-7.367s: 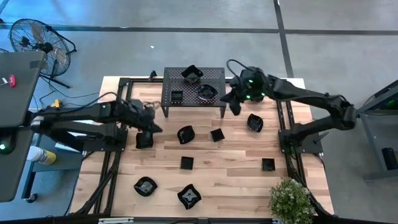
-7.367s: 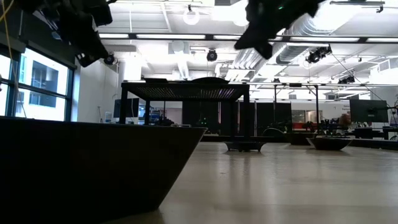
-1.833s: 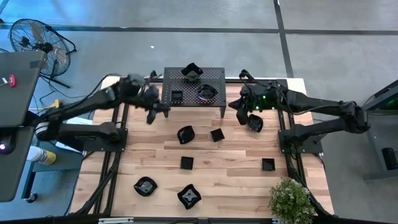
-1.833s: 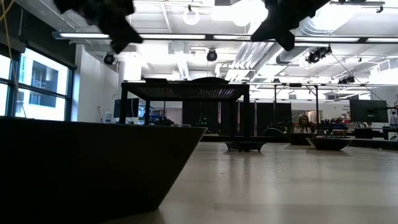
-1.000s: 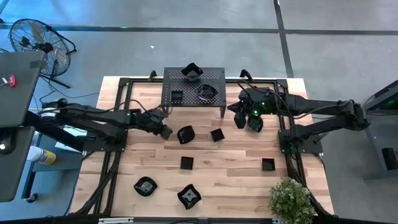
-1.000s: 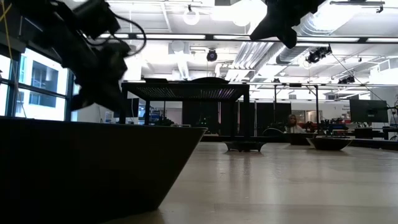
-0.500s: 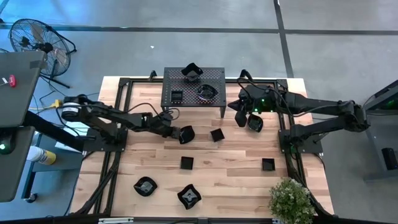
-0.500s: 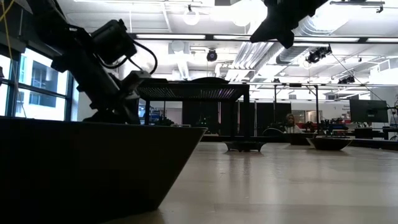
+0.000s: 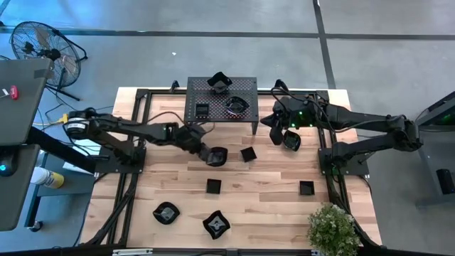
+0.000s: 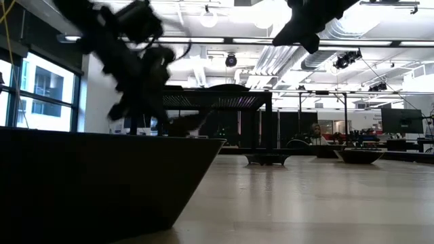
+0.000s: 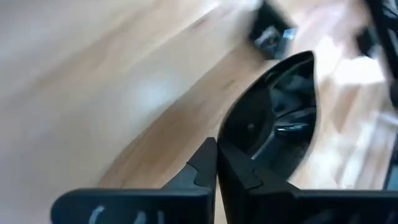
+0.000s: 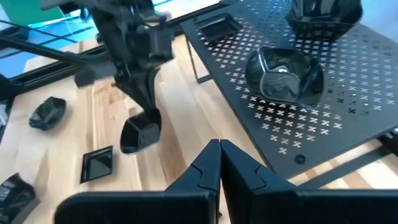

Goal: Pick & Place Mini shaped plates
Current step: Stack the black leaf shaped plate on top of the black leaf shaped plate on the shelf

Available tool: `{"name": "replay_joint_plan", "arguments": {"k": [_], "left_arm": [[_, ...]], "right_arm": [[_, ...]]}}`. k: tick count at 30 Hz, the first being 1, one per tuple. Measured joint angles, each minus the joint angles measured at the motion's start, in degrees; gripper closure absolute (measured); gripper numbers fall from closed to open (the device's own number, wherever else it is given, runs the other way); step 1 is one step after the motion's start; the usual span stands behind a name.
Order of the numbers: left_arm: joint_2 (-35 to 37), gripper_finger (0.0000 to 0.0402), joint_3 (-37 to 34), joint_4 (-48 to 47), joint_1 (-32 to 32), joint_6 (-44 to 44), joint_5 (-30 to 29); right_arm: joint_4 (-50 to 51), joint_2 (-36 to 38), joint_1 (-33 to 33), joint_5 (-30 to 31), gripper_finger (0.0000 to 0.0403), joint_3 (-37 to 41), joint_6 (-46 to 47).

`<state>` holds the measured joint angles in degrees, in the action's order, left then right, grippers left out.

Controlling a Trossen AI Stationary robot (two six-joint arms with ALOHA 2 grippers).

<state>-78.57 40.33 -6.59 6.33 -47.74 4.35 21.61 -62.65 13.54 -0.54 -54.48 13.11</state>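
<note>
Small glossy black plates lie scattered on the wooden table (image 9: pixel 270 185); three more sit on the black perforated rack (image 9: pixel 221 101). My left gripper (image 9: pixel 207 151) is at mid-table, just in front of the rack, shut on a rounded plate (image 9: pixel 217 156), which also shows in the right wrist view (image 12: pixel 140 134). My right gripper (image 9: pixel 273 136) hovers shut and empty off the rack's right end, beside another plate (image 9: pixel 291 140) that rests flat on the table. My left gripper pinches the rounded plate by its rim (image 11: pixel 231 148) between the two fingers. The fingers (image 12: pixel 144 93) come from above, slanting down from the table's left. The plate hangs tilted below them; I cannot tell whether its lower edge touches the table.
Loose plates lie at mid-table (image 9: pixel 247 153), (image 9: pixel 214 185), on the right (image 9: pixel 306 188) and near the front edge (image 9: pixel 166 212), (image 9: pixel 216 224). A potted plant (image 9: pixel 332 227) stands at the near right corner. One plate (image 10: pixel 102 183) fills the low view's foreground.
My left gripper has swept from the table's left toward the rounded plate, dropped low to it and taken hold; now the arm rises, blurred in the low view. The plate has shifted slightly rightward and tipped. My right arm has shifted slightly toward the front.
</note>
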Motion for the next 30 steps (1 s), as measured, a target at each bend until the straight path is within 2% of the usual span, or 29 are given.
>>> {"name": "replay_joint_plan", "arguments": {"k": [3, 6, 10, 15, 21, 24, 30], "left_arm": [[0.78, 0.0400, 8.04, -8.46, 0.02, 7.81, -0.09], [0.75, 0.0400, 17.31, -21.33, 0.26, 15.73, -2.07], [0.75, 0.0400, 27.12, -31.69, 4.14, 22.87, -2.27], [0.29, 0.0401, 35.41, -33.70, 13.39, 30.08, 1.66], [-6.38, 0.0401, 44.42, -34.26, 22.10, 42.98, 4.28], [-11.57, 0.0401, 49.54, -35.04, 24.47, 48.78, 7.36], [-21.08, 0.0401, 58.86, -36.03, 24.79, 60.53, 8.43]], "right_arm": [[-0.02, 0.00, -0.04, -0.10, 0.0402, 0.00, 0.02], [-0.03, 0.00, -0.02, -0.08, 0.0401, 0.00, 0.02], [-0.07, 0.02, -0.02, 0.03, 0.0402, 0.00, -0.40], [-0.23, 0.02, -0.02, 0.05, 0.0401, 0.00, -0.76], [-0.50, 0.02, -0.04, 0.12, 0.0401, 0.00, -1.18], [-0.79, 0.02, -0.03, 0.38, 0.0401, 0.00, -1.18], [-0.94, 0.02, -0.04, 1.26, 0.0401, 0.00, -1.62]]}}
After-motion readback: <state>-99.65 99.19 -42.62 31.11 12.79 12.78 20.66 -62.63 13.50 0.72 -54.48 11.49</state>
